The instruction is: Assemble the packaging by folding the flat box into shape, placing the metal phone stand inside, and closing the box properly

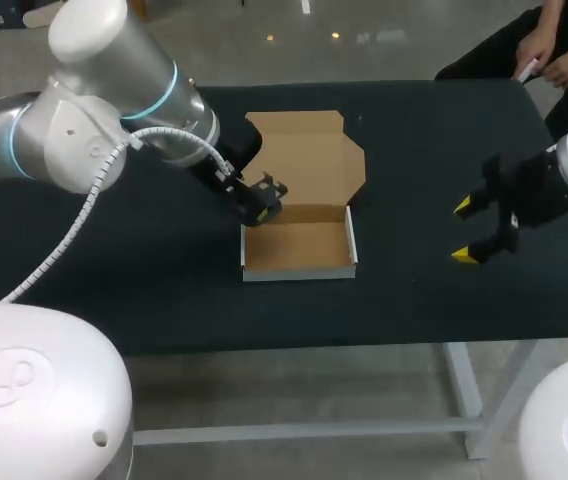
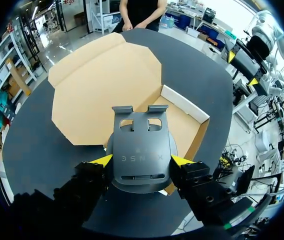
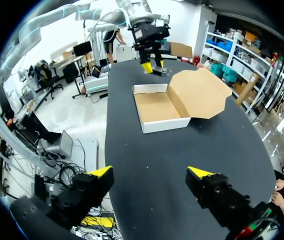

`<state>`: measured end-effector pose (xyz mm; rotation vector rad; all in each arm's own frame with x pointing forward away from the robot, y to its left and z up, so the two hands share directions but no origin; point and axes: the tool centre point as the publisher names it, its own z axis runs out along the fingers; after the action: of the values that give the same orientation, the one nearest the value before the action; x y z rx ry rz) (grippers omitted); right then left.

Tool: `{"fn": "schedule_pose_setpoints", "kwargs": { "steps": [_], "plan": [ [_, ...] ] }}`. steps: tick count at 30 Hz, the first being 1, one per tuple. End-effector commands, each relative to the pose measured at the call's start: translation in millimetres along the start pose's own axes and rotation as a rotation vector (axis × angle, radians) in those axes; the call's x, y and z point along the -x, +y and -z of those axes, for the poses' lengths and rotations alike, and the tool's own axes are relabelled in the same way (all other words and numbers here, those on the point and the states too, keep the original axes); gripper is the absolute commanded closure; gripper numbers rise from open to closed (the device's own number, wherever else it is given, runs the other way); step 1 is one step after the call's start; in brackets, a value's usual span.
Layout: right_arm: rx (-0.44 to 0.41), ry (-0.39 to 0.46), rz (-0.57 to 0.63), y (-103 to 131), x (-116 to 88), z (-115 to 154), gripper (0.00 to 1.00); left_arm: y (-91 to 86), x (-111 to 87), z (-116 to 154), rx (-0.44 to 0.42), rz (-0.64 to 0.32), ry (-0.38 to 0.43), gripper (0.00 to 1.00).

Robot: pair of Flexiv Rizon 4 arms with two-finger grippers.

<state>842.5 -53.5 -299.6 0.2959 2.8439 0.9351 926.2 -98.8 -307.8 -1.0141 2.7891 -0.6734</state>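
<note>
The cardboard box (image 1: 299, 271) stands folded into a shallow tray mid-table, its brown lid (image 1: 309, 160) lying open and flat behind it. My left gripper (image 1: 260, 210) hovers at the tray's left rear corner, shut on the grey metal phone stand (image 1: 267, 188). In the left wrist view the stand (image 2: 141, 145) sits clamped between both yellow tips of the left gripper (image 2: 142, 161), with the tray (image 2: 184, 102) and the lid (image 2: 107, 85) ahead of it. My right gripper (image 1: 469, 232) is open and holds nothing, well to the right of the box. From the right wrist, the right gripper (image 3: 150, 172) faces the box (image 3: 157, 125).
Dark table cloth (image 1: 144, 290) surrounds the box, with the front edge close below the tray. A person sits beyond the far right corner, not touching the table.
</note>
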Motion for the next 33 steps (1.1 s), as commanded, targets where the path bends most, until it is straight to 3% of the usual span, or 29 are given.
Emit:
{"fn": "schedule_pose_setpoints", "kwargs": {
  "steps": [1,17,27,33],
  "plan": [
    [0.005,0.000,0.002,-1,0,0,0.00,-10.8,-6.9,-15,0.007,-0.007,-0.009,1.00],
    [0.005,0.000,0.002,-1,0,0,0.00,-30.5,-35.8,-61,0.010,-0.128,0.047,1.00],
    [0.005,0.000,0.002,-1,0,0,0.00,-28.0,-45.3,-82,-0.022,-0.240,0.082,1.00],
    [0.005,0.000,0.002,-1,0,0,0.00,-25.6,-45.0,-91,-0.013,-0.257,0.079,1.00]
  ]
}}
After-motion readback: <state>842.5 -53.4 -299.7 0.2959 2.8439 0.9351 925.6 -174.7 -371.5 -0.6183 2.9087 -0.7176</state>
